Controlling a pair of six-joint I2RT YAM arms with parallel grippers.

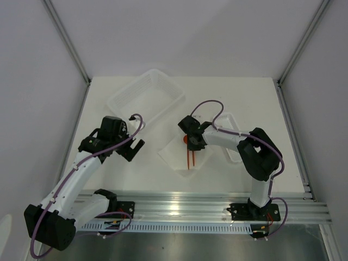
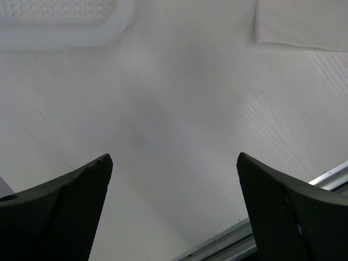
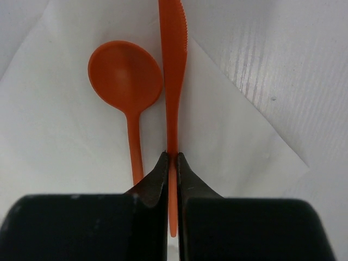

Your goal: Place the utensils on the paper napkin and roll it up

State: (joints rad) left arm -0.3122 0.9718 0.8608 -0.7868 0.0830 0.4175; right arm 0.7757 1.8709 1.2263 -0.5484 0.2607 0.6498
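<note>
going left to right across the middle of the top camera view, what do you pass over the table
left gripper → bare left part of the paper napkin → orange utensils lying on it → narrow white tray

The spoon (image 3: 126,73) and the serrated knife (image 3: 173,81) are smooth orange-red plastic with a dull sheen. The paper napkin (image 3: 60,152) is matt white and soft. The counter (image 2: 179,136) is matt white with a fine wood-like grain and faint scratches. The basket (image 2: 60,16) is translucent white perforated plastic. The left pincer (image 2: 174,160) is matt black, finely dotted. The rail (image 1: 206,202) is bare ribbed metal.
</note>
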